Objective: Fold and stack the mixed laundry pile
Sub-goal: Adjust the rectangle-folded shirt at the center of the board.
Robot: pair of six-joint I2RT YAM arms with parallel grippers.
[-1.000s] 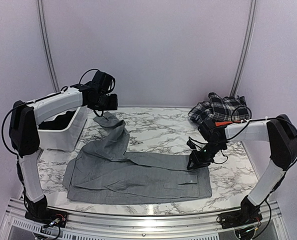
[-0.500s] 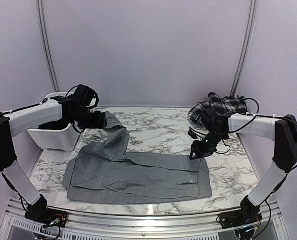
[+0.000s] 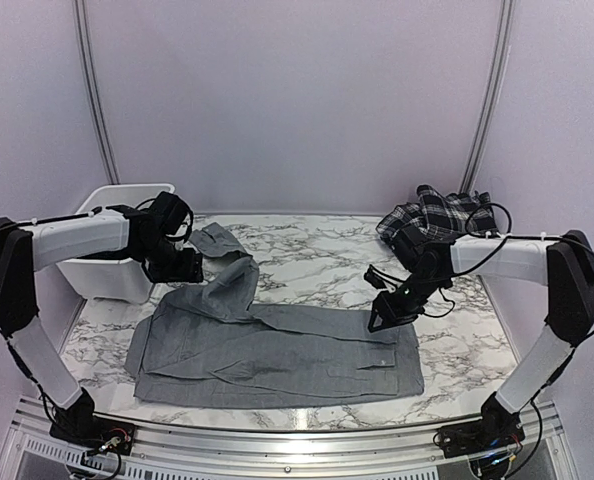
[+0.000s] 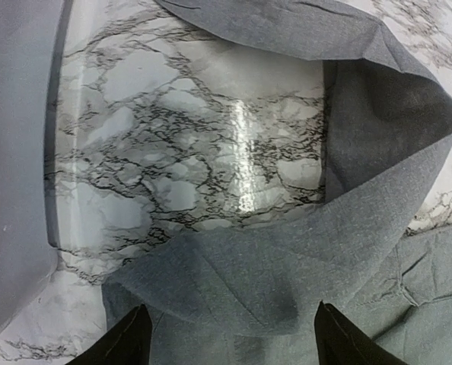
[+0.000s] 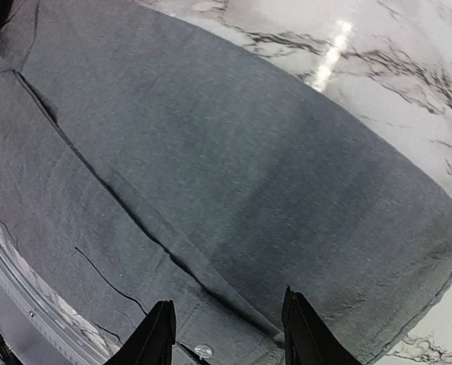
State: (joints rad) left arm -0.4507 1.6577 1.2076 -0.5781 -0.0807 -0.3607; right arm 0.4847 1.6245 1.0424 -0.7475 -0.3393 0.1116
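Observation:
A grey shirt lies spread across the front of the marble table (image 3: 317,260). One sleeve (image 3: 232,275) bends up toward the back left, its end folded over. My left gripper (image 3: 190,270) hovers just left of that sleeve. In the left wrist view it (image 4: 230,346) is open, with the grey fold (image 4: 287,266) below and nothing between the fingers. My right gripper (image 3: 377,318) is over the shirt's right end. In the right wrist view it (image 5: 230,338) is open above the grey cloth (image 5: 233,175), near a button (image 5: 204,350). A black-and-white plaid piece (image 3: 439,215) lies at the back right.
A white plastic basket (image 3: 112,275) stands at the back left, right beside my left arm. Pale curtain walls close the back and sides. A metal rail (image 3: 277,440) runs along the table's near edge.
My left arm came down from above the sleeve's end and opened. My right gripper slid slightly left along the shirt's edge and opened a little.

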